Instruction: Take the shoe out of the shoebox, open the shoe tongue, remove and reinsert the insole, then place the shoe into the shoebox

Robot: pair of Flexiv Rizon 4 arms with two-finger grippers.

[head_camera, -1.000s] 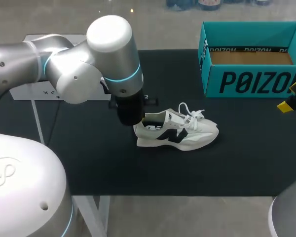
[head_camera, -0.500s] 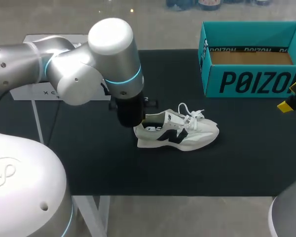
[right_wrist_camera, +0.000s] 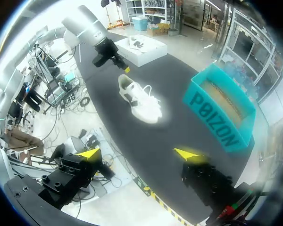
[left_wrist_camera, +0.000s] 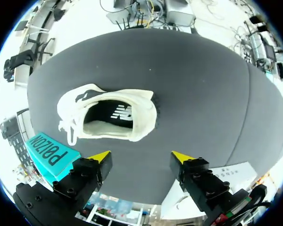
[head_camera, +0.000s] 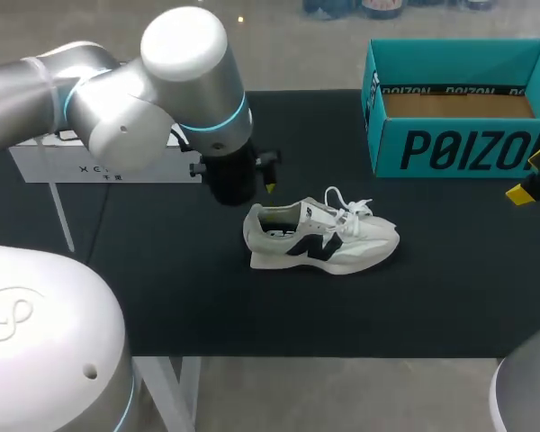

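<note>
L gripper empty, fingers apart, near shoe heel

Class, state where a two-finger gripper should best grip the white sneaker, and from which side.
Grip the heel collar of the sneaker from above, one finger inside the opening, one outside. It stands upright on its sole, opening upward; laces clutter the front.

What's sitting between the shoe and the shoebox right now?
Nothing; only bare black table lies between the shoe and the shoebox, clearest in the head view.
</note>
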